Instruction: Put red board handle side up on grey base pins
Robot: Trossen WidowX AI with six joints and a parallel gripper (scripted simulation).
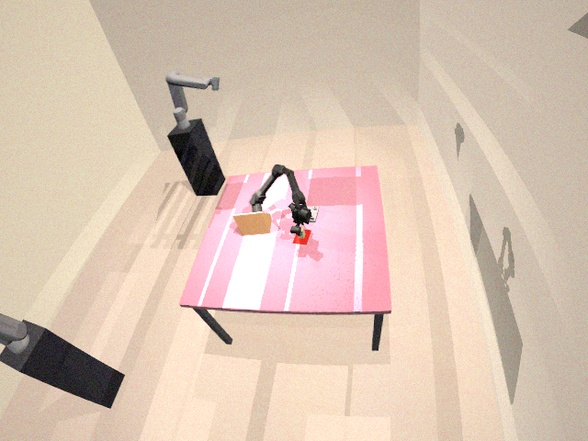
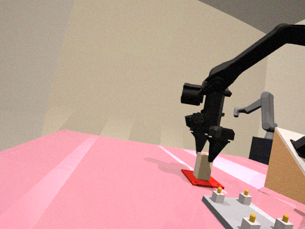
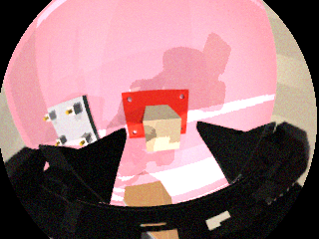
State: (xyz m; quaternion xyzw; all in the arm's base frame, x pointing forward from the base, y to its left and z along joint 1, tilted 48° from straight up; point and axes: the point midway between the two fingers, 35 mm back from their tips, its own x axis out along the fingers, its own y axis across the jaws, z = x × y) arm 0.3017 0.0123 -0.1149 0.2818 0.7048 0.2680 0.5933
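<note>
Top view: we see the black arm (image 1: 288, 182) reaching over the pink table (image 1: 327, 279) (image 2: 81, 177) (image 3: 239, 70), its gripper (image 1: 299, 231) (image 2: 204, 157) (image 3: 162, 127) above the red board (image 1: 301, 237) (image 2: 200, 183) (image 3: 134, 112); the grey base (image 1: 315, 213) (image 2: 228, 207) (image 3: 75, 124) sits near the board. Exterior view: we record the board flat on the table, off the base, its beige handle (image 2: 202, 167) (image 3: 161, 131) upright. The gripper points down, fingertips level with the handle's upper part. Four posts, each with a gold pin, stand on the base. Wrist view: we note fingers spread wide, one on either side of the handle, gripping nothing; all four of the base's pins (image 3: 70, 112) (image 3: 46, 118) show at the left.
</note>
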